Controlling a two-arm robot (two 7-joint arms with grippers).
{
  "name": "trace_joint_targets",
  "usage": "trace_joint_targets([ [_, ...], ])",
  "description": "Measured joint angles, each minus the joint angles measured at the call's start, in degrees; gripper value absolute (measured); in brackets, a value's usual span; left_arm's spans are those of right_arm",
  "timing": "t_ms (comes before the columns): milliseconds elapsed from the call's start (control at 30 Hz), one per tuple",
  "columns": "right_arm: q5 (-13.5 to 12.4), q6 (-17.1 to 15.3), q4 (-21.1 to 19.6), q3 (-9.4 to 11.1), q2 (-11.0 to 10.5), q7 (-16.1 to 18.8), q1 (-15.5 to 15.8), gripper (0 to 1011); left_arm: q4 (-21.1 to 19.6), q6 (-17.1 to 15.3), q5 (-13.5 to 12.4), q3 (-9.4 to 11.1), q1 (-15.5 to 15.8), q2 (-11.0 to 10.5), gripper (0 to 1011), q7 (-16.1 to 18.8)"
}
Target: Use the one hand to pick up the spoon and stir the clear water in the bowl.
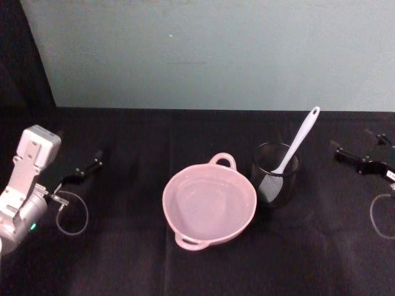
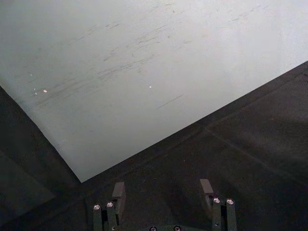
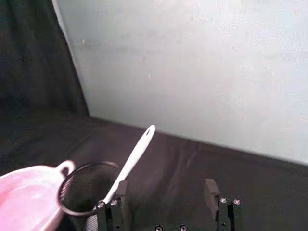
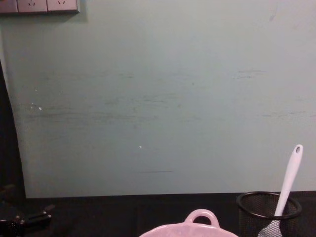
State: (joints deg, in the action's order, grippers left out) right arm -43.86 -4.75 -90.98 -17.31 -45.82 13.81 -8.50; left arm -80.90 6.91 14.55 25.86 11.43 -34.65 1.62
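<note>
One spoon, one bowl, one cup

A pale pink bowl sits at centre frame on a black tabletop. To its right, a white spoon stands in a black wire-mesh cup, before a pale grey-green wall.

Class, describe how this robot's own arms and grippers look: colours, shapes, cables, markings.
The left arm is silver-grey and boxy, with a small green light and a thin grey cable loop. The left gripper is black with slim fingers; its wrist camera shows silver screws. The right gripper is black too, with a small white label and a grey cable loop.
</note>
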Motion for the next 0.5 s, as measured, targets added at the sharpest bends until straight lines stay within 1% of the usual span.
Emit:
trace_joint_targets([
  [33,0.68,1.28,0.49,0.04,0.33,0.05,0.07,1003,0.0,0.0,0.0,0.0,0.0,0.0,1005,0.0],
  [67,2.25,4.03,1.73,0.0,1.05,0.4,0.06,1003,0.0,0.0,0.0,0.0,0.0,0.0,1005,0.0],
  [133,3.57,6.08,2.98,-0.25,1.8,0.86,-0.17,1002,0.0,0.0,0.0,0.0,0.0,0.0,1005,0.0],
  [167,4.9,7.76,4.37,-0.67,2.56,1.4,-0.53,1003,0.0,0.0,0.0,0.0,0.0,0.0,1005,0.0],
  [267,6.24,9.24,6.28,-1.29,3.64,2.17,-1.15,1003,0.0,0.0,0.0,0.0,0.0,0.0,1005,0.0],
  [300,7.03,10.03,7.62,-1.76,4.37,2.73,-1.59,1003,0.0,0.0,0.0,0.0,0.0,0.0,1005,0.0],
  [367,7.68,10.59,8.6,-2.14,4.93,3.18,-1.92,1003,0.0,0.0,0.0,0.0,0.0,0.0,1005,0.0],
  [500,9.88,12.14,12.03,-3.41,7.07,4.23,-3.28,1003,0.0,0.0,0.0,0.0,0.0,0.0,1005,0.0],
])
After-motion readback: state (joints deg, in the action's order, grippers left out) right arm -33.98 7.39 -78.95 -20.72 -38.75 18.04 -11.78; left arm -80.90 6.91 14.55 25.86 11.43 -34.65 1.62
